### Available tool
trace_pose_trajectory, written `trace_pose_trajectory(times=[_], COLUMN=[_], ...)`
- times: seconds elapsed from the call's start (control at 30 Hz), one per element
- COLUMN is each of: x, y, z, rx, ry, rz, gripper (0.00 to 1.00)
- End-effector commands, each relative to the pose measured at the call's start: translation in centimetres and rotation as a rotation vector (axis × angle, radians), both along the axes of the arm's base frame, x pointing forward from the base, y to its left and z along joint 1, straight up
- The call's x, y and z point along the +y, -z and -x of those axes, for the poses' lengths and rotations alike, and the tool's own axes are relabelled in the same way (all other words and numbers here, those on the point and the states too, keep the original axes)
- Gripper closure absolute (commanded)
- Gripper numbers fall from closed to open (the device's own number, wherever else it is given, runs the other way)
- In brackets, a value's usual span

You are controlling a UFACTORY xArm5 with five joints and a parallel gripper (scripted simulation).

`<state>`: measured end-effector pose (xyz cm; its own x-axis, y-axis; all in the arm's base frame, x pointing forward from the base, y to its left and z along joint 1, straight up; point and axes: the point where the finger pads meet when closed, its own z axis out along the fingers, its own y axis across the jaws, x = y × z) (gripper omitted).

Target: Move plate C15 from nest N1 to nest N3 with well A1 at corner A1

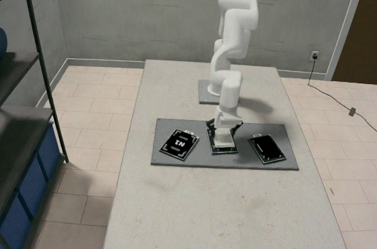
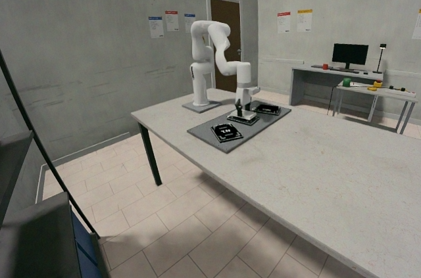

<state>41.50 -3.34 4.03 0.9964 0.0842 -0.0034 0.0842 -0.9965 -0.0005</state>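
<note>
My gripper (image 1: 223, 130) is shut on the white plate C15 (image 1: 223, 139), one black finger on each long side. The plate sits low on the middle nest N3 (image 1: 222, 148), whose black base shows around it. It also shows in the exterior view (image 2: 243, 115) with the gripper (image 2: 242, 106) above it. Nest N1 (image 1: 179, 143) on the left is bare, its N1 marking showing. The black plate C51 (image 1: 266, 148) lies on nest N2 at the right. All nests stand on a grey deck plate.
The arm's base plate (image 1: 212, 91) stands behind the deck. A dark shelf unit (image 1: 21, 103) stands left of the table. A desk with a monitor (image 2: 350, 54) is far off at the right wall.
</note>
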Motion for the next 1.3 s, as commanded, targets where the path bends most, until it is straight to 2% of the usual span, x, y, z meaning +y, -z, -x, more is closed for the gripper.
trace_pose_trajectory(times=[0.0,1.27], x=[0.0,0.0], y=[-0.1,1.3], z=[-0.1,-0.1], rx=[-0.004,-0.004], ry=[0.0,0.0], rz=[-0.007,-0.007], gripper=[1.0,1.0])
